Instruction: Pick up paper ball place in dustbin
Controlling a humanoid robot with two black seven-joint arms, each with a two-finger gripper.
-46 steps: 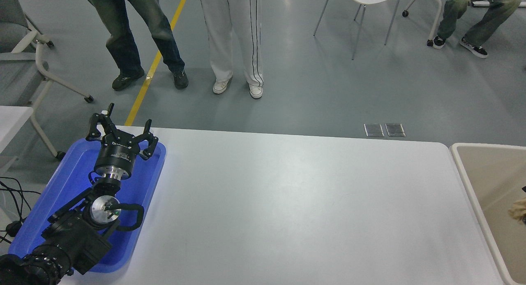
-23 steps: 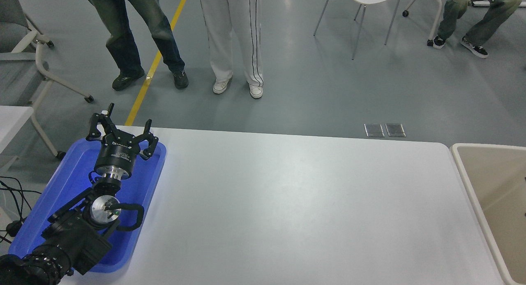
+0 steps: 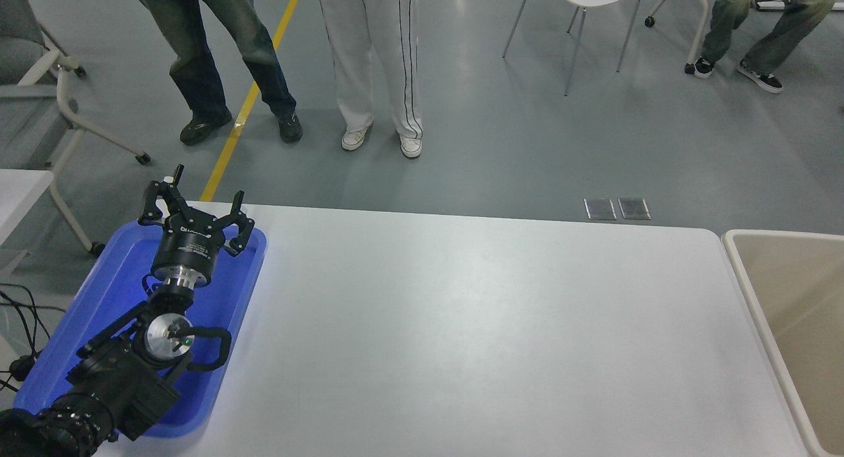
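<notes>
A grey, glossy floor [image 3: 514, 134] is seen beyond the white table [image 3: 461, 325], with overhead light reflected softly on it. A yellow line [image 3: 254, 91] is painted from 12 o'clock toward 10 o'clock. A white chair on metal legs [image 3: 580, 22] is placed at 1 o'clock, and a grey wheeled chair [image 3: 39, 81] at 10 o'clock. Two metal floor plates [image 3: 616, 208] are set near the table's far edge. Legs of standing persons [image 3: 297, 61] are shown at 11 o'clock, and a seated person [image 3: 758, 28] at 2 o'clock.

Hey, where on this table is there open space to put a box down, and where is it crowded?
The white table is bare from the blue tray at its left edge across to the dustbin at its right end. The crowded part is the left: the parked left tool and its arm hang over the tray.
</notes>
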